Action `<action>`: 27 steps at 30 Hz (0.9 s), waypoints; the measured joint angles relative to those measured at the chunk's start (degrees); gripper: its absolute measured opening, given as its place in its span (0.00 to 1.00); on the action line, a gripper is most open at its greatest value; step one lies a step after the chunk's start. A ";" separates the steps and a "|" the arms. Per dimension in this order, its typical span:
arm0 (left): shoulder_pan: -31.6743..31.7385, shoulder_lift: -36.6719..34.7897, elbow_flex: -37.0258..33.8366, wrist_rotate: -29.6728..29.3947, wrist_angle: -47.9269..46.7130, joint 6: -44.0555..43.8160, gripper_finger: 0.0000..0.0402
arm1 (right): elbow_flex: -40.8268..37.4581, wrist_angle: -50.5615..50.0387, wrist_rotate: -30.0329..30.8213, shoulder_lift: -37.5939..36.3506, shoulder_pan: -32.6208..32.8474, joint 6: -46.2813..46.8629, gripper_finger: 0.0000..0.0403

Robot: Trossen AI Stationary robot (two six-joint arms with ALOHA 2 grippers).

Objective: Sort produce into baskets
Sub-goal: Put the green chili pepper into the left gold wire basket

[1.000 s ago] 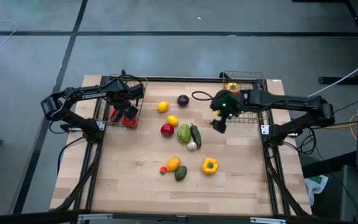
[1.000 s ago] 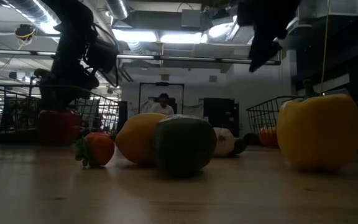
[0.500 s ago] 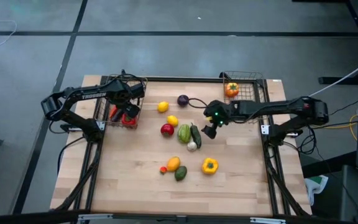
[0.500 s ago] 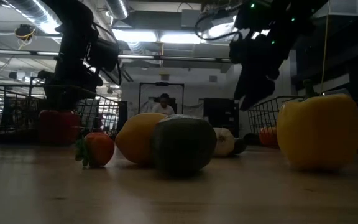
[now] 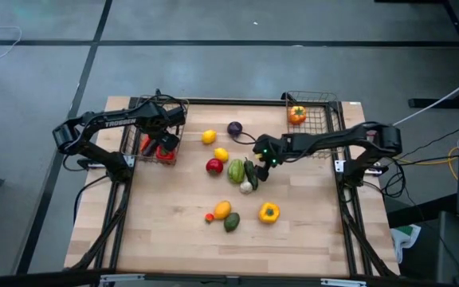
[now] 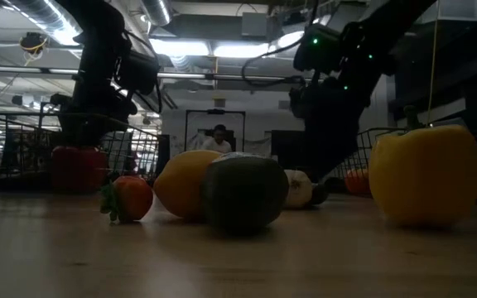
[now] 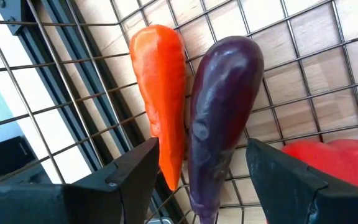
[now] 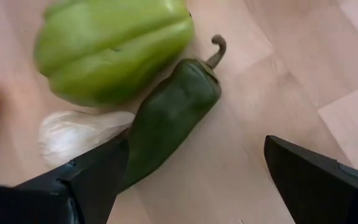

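The right gripper, jaws spread wide and empty, hangs over the dark green pepper at the table's centre, with a light green pepper and white garlic touching that pepper at its 9 o'clock side. At 10 o'clock the left gripper sits inside the left basket, its jaws parted around the purple eggplant, which lies against a carrot and near a red pepper; whether the fingers press it cannot be told. The right basket, at 1 o'clock, holds an orange pepper.
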 joint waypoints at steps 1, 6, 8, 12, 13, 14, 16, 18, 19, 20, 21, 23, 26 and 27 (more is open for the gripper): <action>0.00 0.00 0.00 0.00 0.01 -0.03 0.59 | 0.00 0.14 0.00 0.40 0.00 0.00 0.92; 0.00 0.00 0.00 0.00 0.14 -0.10 0.59 | 0.00 2.31 -2.55 1.62 0.00 0.17 0.92; 0.00 0.00 0.00 -0.02 0.14 -0.10 0.59 | 0.02 3.39 -3.43 2.05 0.00 1.79 0.92; 0.00 0.00 0.00 -0.02 0.14 -0.10 0.59 | 0.02 3.28 -2.94 3.95 0.02 2.84 0.92; 0.00 0.00 0.00 -0.02 0.16 -0.10 0.59 | 0.02 3.43 -2.98 4.34 0.02 2.87 0.92; 0.00 0.00 0.00 -0.02 0.14 -0.10 0.59 | 0.03 3.84 -3.08 4.82 0.24 2.99 0.92; 0.00 0.00 0.00 -0.02 0.16 -0.10 0.59 | 0.07 5.40 -3.34 5.66 0.78 3.02 0.92; 0.00 0.00 0.00 -0.02 0.16 -0.10 0.59 | 0.10 7.33 -3.45 6.52 1.63 3.02 0.92; 0.00 0.00 0.00 -0.02 0.18 -0.10 0.59 | 0.11 8.10 -3.41 6.85 2.01 3.02 0.92; 0.00 0.00 0.00 -0.02 0.18 -0.10 0.59 | 0.11 8.75 -3.17 7.15 2.44 3.02 0.92; 0.00 0.00 0.00 -0.02 0.18 -0.10 0.59 | 0.11 9.42 -2.81 7.32 2.84 3.02 0.92; 0.00 0.00 0.00 -0.02 0.22 -0.10 0.59 | 0.11 9.73 -1.42 7.35 3.49 3.02 0.92; 0.00 0.00 0.00 -0.02 0.35 -0.09 0.59 | 0.15 9.73 1.19 7.35 4.24 3.04 0.92; 0.00 0.00 0.00 -0.03 0.49 -0.08 0.59 | 0.17 9.73 1.63 7.35 4.24 3.07 0.92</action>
